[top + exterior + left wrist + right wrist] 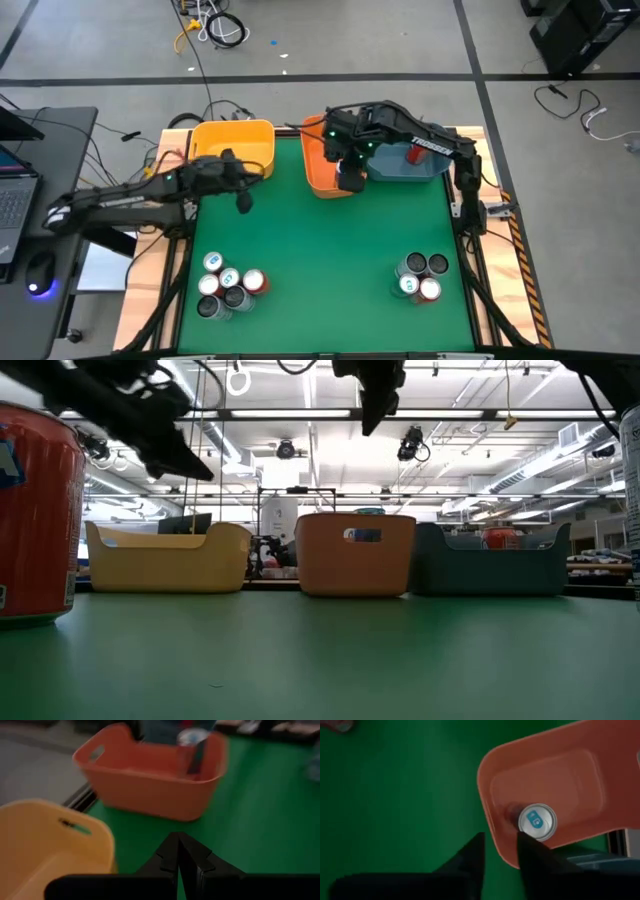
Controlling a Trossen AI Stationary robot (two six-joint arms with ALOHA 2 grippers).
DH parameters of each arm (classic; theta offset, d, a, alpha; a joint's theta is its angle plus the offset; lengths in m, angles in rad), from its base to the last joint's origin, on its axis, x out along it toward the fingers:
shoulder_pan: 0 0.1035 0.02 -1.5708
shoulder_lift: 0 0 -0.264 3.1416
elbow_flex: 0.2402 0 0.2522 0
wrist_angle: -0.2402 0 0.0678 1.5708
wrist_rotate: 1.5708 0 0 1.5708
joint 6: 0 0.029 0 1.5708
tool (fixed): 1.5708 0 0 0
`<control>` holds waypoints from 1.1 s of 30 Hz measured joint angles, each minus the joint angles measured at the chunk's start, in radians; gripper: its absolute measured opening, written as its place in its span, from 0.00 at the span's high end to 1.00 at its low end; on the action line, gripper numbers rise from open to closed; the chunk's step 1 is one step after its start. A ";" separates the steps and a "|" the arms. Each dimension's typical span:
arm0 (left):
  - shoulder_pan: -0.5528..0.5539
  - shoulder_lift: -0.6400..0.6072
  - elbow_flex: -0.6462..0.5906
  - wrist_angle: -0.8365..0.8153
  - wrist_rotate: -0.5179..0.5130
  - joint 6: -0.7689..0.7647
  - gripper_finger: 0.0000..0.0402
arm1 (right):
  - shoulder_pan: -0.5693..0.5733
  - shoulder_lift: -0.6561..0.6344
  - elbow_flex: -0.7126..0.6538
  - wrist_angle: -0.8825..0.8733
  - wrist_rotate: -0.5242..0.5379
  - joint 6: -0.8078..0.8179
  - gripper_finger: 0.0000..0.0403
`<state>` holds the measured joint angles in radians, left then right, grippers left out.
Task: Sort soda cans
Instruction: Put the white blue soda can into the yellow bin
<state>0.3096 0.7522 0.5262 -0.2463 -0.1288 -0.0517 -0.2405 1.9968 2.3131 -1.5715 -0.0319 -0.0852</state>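
One soda can (536,821) with a silver top and a blue mark stands upright on the floor of the orange bin (580,780). My right gripper (500,851) hangs above that bin's near rim, nearly shut, nothing between its fingers; the high view shows it there too (350,178). My left gripper (177,851) is shut and empty, raised over the table just in front of the yellow bin (235,145). Several cans stand in a cluster at the near left (228,285) and several more at the near right (420,275).
Yellow, orange (320,170) and blue (425,170) bins stand in a row along the far edge; something red shows in the blue one. A red can (35,510) stands close to the low camera. Bare green table (330,260) lies between the two clusters.
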 joint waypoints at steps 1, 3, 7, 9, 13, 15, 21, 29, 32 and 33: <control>0.000 0.042 0.027 -0.014 -0.026 -0.007 0.96 | 0.006 0.000 0.000 0.000 0.007 -0.015 0.84; 0.000 0.113 0.080 -0.045 -0.064 -0.008 0.96 | 0.015 0.001 0.000 0.000 0.008 -0.042 0.92; 0.000 0.201 0.165 -0.130 -0.070 -0.006 0.96 | 0.022 0.001 0.000 0.001 0.009 -0.081 0.98; 0.000 0.217 0.191 -0.156 -0.072 -0.006 0.96 | 0.022 0.001 0.000 0.006 0.009 -0.097 0.97; 0.005 0.220 0.208 -0.184 -0.089 -0.020 0.96 | 0.022 0.001 -0.019 0.063 -0.020 -0.140 1.00; 0.016 0.219 0.217 -0.205 -0.097 -0.057 0.96 | 0.022 0.001 -0.049 0.107 -0.044 -0.159 0.99; 0.045 0.218 0.219 -0.249 -0.097 -0.060 0.96 | 0.022 0.001 -0.205 0.278 -0.076 -0.209 1.00; 0.070 0.218 0.219 -0.236 -0.096 -0.067 0.96 | 0.022 -0.165 -0.561 0.716 -0.125 -0.224 1.00; 0.070 0.218 0.219 -0.237 -0.096 -0.039 0.96 | 0.022 -0.274 -0.760 0.934 -0.127 -0.209 1.00; 0.070 0.218 0.219 -0.237 -0.096 -0.034 0.96 | 0.022 -0.312 -0.824 1.006 -0.127 -0.199 1.00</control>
<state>0.3798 0.9707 0.7456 -0.4831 -0.2252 -0.0860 -0.2184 1.6850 1.4892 -0.5656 -0.1585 -0.2842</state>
